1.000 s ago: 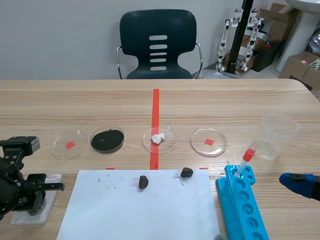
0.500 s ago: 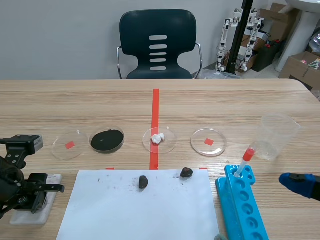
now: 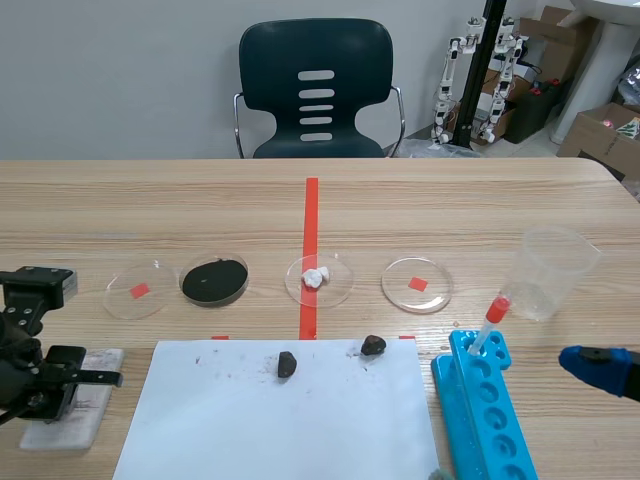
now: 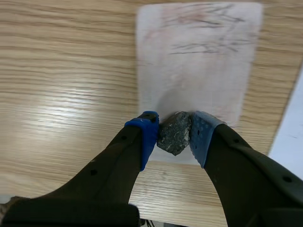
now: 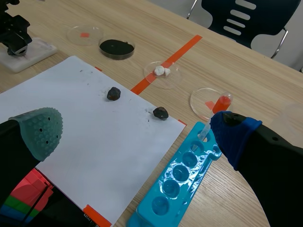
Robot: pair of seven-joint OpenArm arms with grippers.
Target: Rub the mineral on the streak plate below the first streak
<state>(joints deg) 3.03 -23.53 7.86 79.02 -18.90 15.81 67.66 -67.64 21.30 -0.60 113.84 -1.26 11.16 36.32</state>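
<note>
Mineral (image 4: 174,133), a dark, angular, grey-green lump, is clamped between the two blue pads of the left claw (image 4: 173,127). It sits at the near end of the white streak plate (image 4: 199,80), right by that plate's near edge. Picking up the sample and bringing it to the plate therefore look finished.

At the far end of the streak plate there are faint reddish scribbles (image 4: 189,20). Just nearer than them is a group of thin dark grey streaks (image 4: 208,46). Between those marks and the mineral the plate is bare white, with only a soft shadow just ahead of the lump, and no fresh line shows there. I judge that the new streak is not yet drawn, or is at most only starting.

I cannot tell whether the lump is pressing on the plate or hanging just over it.

What seems left is to bear down and drag the sample across the bare band on the near side of the existing streaks. The near edge needs watching, since the lump is so close to it.

The right claw (image 5: 136,132) is well apart from the streak plate, past the white paper sheet (image 5: 94,142) that lies beside the plate on the tabletop (image 3: 400,200). Its fingers are spread wide and grasp nothing.
</note>
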